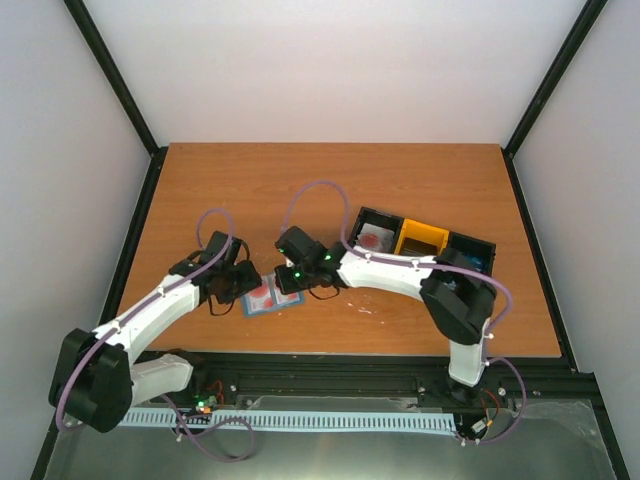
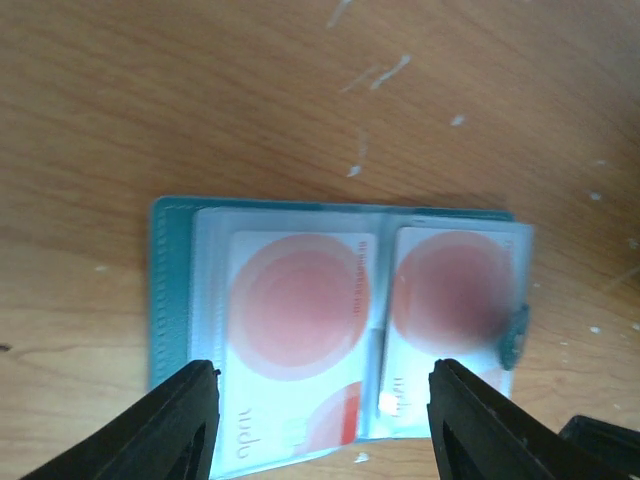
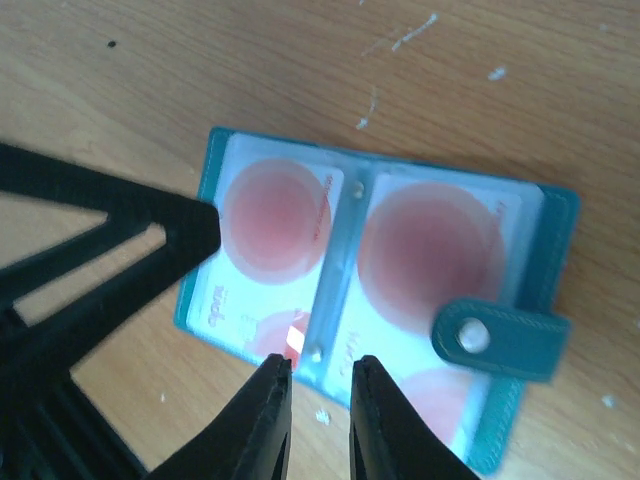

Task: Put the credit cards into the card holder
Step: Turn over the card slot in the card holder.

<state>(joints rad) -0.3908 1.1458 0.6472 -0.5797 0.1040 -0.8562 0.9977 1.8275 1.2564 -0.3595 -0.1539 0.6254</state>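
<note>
The teal card holder (image 1: 264,299) lies open on the table between both grippers. In the left wrist view the card holder (image 2: 170,280) shows two red-and-white credit cards (image 2: 300,320) (image 2: 450,295) inside its clear pockets. In the right wrist view the same holder (image 3: 555,230) shows both cards (image 3: 270,225) (image 3: 430,250) and its snap tab (image 3: 500,335) lying over the right page. My left gripper (image 2: 325,415) is wide open, its fingers spanning the holder's near edge. My right gripper (image 3: 320,385) is open only narrowly, empty, at the near end of the holder's spine.
A black-and-yellow three-compartment tray (image 1: 448,238) stands right of the holder; its left compartment holds another red-and-white card (image 1: 372,238). The left gripper's black finger (image 3: 110,250) fills the left of the right wrist view. Bare wooden table (image 1: 330,180) lies beyond.
</note>
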